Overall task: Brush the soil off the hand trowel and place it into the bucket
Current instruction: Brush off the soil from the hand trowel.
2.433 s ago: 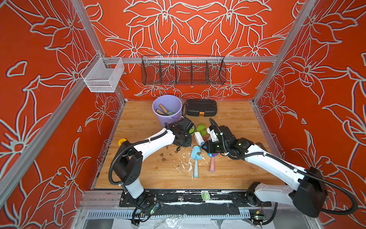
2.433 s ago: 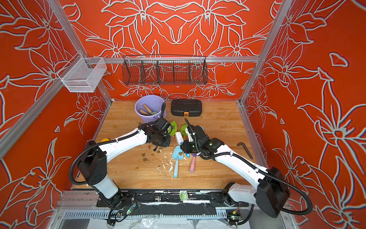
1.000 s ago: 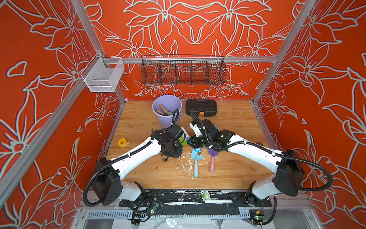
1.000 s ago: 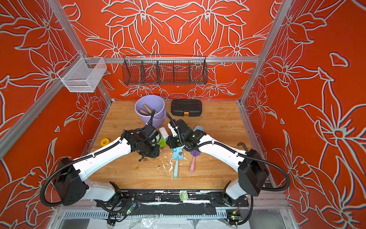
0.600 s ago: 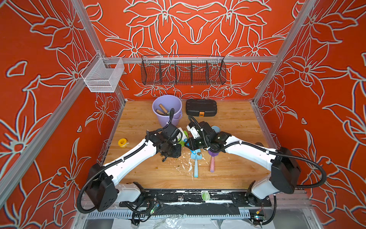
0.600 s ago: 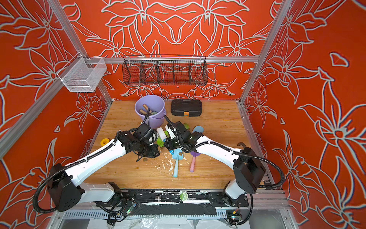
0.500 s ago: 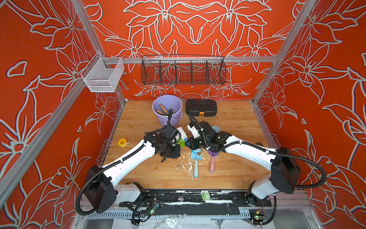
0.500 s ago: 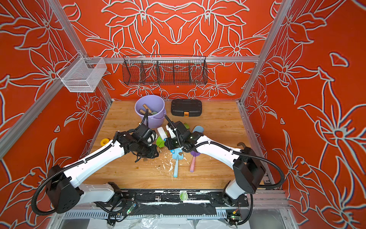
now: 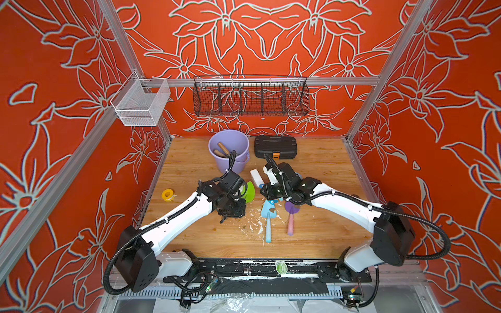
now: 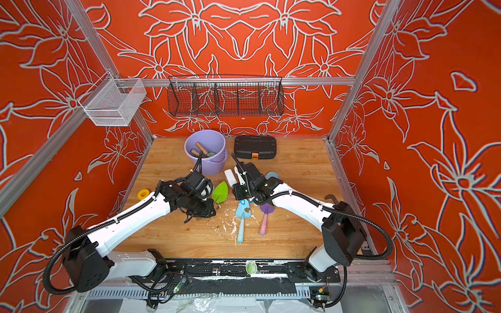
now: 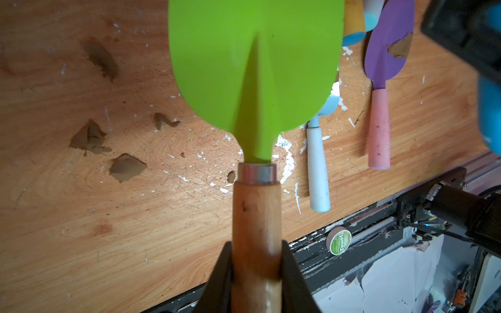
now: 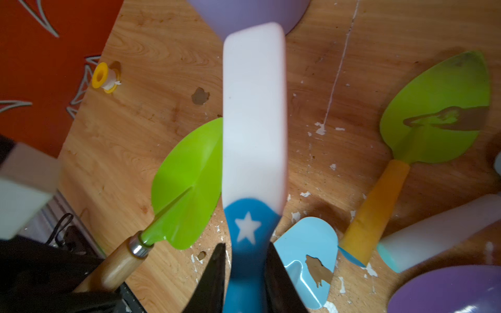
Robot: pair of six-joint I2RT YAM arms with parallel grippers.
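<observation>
Green hand trowel (image 11: 254, 67) held over the surface (image 9: 320, 168), left jaws clamped on its wooden handle. Right jaws grip the brush (image 12: 253, 108) by its blue neck, just beside the blade. Clumps of soil (image 11: 126, 168) lie on it; bucket (image 9: 219, 162) stands behind, apart.

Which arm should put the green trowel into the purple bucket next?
Left: the left pincer is shut on the green trowel at its wooden handle, the blade face in view looks clean, and the bucket stands just beyond. The right pincer is shut on the brush.
</observation>
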